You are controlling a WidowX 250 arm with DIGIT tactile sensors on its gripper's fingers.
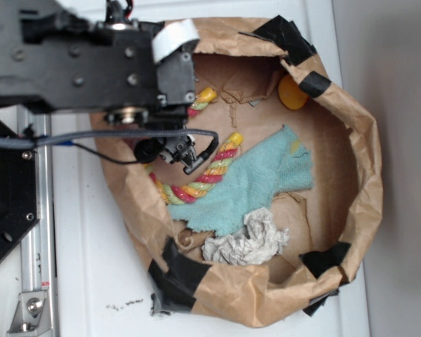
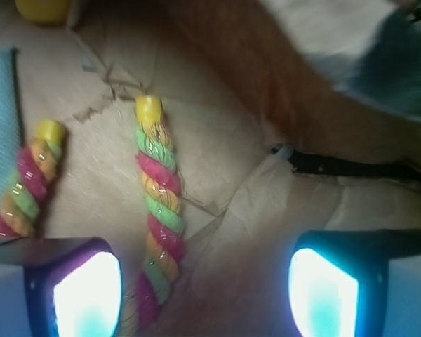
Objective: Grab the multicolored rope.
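Gripper: the gripper (image 2: 205, 291) hangs over the inside of the paper bag, jaws spread wide apart with nothing between the pads; in the wrist view the two fingers (image 2: 81, 291) sit at the bottom corners, glowing pale.
Rope: the rope (image 2: 158, 210) lies flat on the bag floor, not held. One arm of its U runs up from between the fingers, just inside the left-hand finger as the wrist view shows it, ending in a yellow tip ahead of the fingers. The other arm lies outside that same finger, beside the first and apart from it.
Rope, outside view: the rope (image 1: 200, 184) bends under the arm; one end lies beside the cloth.
Cloth: a teal cloth (image 1: 259, 182) lies beyond the outer rope arm, touching it; only its edge shows in the wrist view.
Surface: creased brown paper, torn in places, forms the floor under the fingers.
Bag: the paper bag (image 1: 365, 161) has its rim rolled down and patched with black tape (image 1: 179, 270).
Other contents: a crumpled paper wad (image 1: 247, 242) rests against the cloth; a yellow ball (image 1: 292, 93) sits by the far wall, well apart from the fingers.
Room: the bag stands on a white table (image 1: 98, 281).
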